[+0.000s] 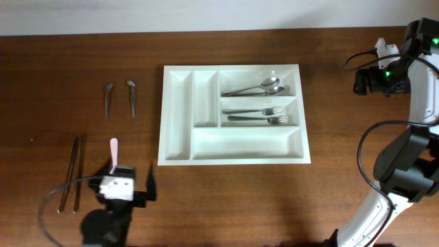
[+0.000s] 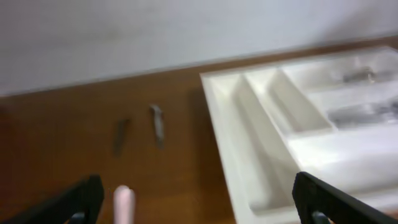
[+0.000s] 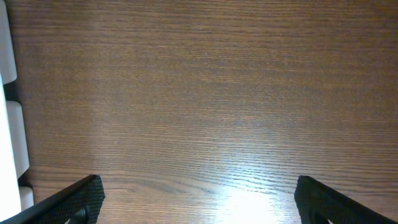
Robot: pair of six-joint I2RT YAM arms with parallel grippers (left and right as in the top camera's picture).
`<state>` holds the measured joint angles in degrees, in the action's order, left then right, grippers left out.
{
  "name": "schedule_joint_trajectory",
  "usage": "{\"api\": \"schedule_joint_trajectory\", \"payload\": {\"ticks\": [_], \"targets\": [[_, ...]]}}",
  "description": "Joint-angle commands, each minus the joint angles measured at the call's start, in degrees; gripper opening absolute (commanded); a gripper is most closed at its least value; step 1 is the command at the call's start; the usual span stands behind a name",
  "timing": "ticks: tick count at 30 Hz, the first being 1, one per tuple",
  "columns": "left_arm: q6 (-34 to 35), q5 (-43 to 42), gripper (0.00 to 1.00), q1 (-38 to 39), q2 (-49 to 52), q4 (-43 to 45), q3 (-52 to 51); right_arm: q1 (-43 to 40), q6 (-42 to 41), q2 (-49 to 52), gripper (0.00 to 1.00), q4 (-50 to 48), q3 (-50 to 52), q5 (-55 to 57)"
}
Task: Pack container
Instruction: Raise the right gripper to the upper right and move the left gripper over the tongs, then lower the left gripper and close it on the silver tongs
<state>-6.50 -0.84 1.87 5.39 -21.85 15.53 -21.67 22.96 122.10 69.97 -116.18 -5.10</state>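
Note:
The container is a large white cutlery tray in the middle of the table. Two spoons lie in its top right compartment and two forks in the one below. In the left wrist view the container shows blurred at the right. My left gripper is open at the front left, with a pink-handled utensil lying on the table well below its fingers, untouched; the pink handle is nearer the left finger. My right gripper is open above bare wood right of the container.
Two small metal utensils lie left of the container, also seen as blurred metal utensils. A pair of long thin metal pieces lies at the far left. The container's edge borders the right wrist view.

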Motion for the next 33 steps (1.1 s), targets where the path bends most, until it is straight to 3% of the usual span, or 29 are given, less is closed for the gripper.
{"api": "schedule_joint_trajectory", "payload": {"ticks": [1, 4, 10, 14, 20, 29, 33], "targets": [[-3.52, 7.02, 0.99, -3.10, 8.22, -2.71, 12.52, -0.07, 0.59, 0.42, 0.98, -0.17, 0.26, -0.90], [-6.29, 8.28, 0.99, -7.52, 20.39, -9.75, 25.40, -0.07, 0.59, 0.42, 0.99, -0.17, 0.26, -0.90], [-6.23, 7.45, 0.99, -19.43, 50.97, -32.09, 59.58, -0.07, 0.59, 0.42, 0.99, -0.17, 0.26, -0.90], [-6.23, 5.84, 0.99, -21.53, 65.51, -36.85, 73.48, -0.07, 0.59, 0.42, 0.99, -0.15, 0.26, -0.90], [-6.27, 7.41, 0.99, -21.70, 78.62, -41.38, 75.87, -0.07, 0.59, 0.42, 0.99, -0.17, 0.26, -0.90], [-6.78, 20.22, 0.99, -21.90, 92.04, -43.82, 75.87, -0.07, 0.59, 0.42, 0.99, -0.17, 0.26, -0.90], [-7.28, 20.13, 0.99, -22.40, 96.41, -44.37, 75.87, -0.07, 0.59, 0.42, 0.99, -0.17, 0.26, -0.90]]}}
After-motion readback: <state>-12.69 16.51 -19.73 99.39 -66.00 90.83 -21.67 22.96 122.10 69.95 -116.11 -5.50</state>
